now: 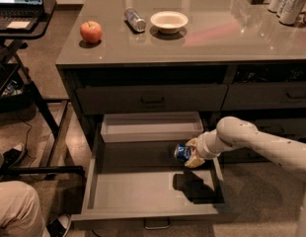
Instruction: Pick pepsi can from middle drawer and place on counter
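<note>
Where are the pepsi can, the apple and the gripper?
pepsi can point(181, 152), camera view, its blue side.
apple point(91, 31), camera view, its red front.
gripper point(190, 155), camera view, above the right side of the middle drawer point(143, 186), between the jaws gripping the can.

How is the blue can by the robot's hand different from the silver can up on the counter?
The small blue soda can is blue; the silvery grey can is plain silver. The blue one is gripped in the robot's hand over the open dark grey drawer; the silvery one lies on its side, untouched, on the glossy grey-brown counter beside a white bowl. Both are small drink cans.
</note>
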`<move>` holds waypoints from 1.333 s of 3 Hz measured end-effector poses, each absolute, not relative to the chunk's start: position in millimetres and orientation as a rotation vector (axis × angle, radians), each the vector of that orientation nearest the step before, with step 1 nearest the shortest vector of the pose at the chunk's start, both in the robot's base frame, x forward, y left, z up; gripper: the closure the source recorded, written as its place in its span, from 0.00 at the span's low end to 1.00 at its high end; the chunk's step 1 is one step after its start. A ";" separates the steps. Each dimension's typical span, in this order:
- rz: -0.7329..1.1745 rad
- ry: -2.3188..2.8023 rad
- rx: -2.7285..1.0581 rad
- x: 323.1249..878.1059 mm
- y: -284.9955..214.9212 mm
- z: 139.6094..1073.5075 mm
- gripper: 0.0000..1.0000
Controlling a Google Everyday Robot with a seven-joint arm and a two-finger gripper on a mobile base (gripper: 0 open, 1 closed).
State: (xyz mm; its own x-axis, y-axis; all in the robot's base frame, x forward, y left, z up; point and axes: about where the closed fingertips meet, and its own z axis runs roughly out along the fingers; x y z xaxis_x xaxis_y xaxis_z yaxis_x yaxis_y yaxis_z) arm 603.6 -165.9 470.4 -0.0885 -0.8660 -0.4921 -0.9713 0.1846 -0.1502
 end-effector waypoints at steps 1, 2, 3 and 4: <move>0.221 1.875 -1.769 598.2 -140.4 527.8 1.00; 0.185 1.733 -1.779 600.4 -113.3 591.8 1.00; 0.181 1.583 -1.753 605.5 -79.0 654.3 1.00; 0.203 1.454 -1.743 608.8 -39.7 711.9 1.00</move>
